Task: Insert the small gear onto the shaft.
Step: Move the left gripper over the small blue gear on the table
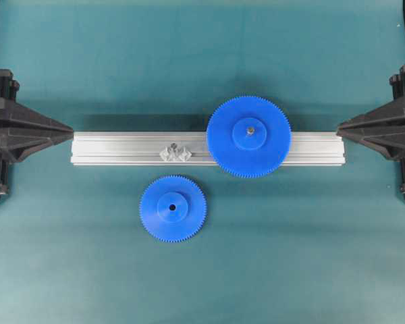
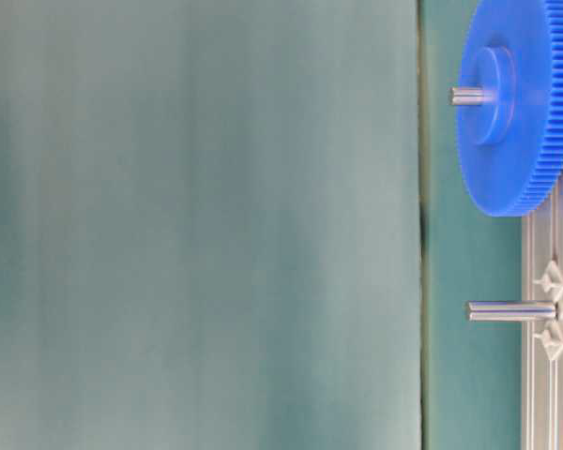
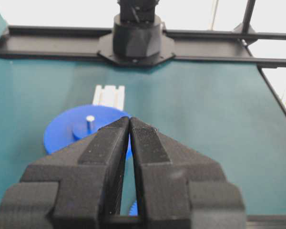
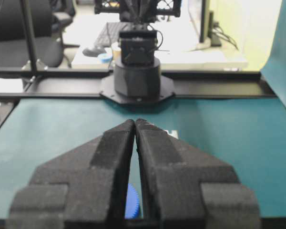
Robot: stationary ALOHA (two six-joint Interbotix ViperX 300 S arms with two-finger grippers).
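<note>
Blue plastic, the small gear (image 1: 173, 208) is lying flat just below the rail (image 1: 121, 148), near the shaft (image 1: 175, 151); likely light, rigid, best pinched across its hub. Both grippers (image 3: 129, 125) (image 4: 135, 125) are sitting closed, empty.

1. This is a robotics lab bench, not a home or a shop.
2. A teal mat (image 1: 189, 54) covers the work surface, framed by black metal rails (image 4: 219, 88).
3. A robot arm base (image 4: 137, 78) is bolted at the far edge of the mat.
4. Behind it stand an office chair (image 4: 19, 33), a keyboard (image 4: 109, 31) and a desk (image 4: 181, 57), so an office-like room surrounds the bench.
</note>
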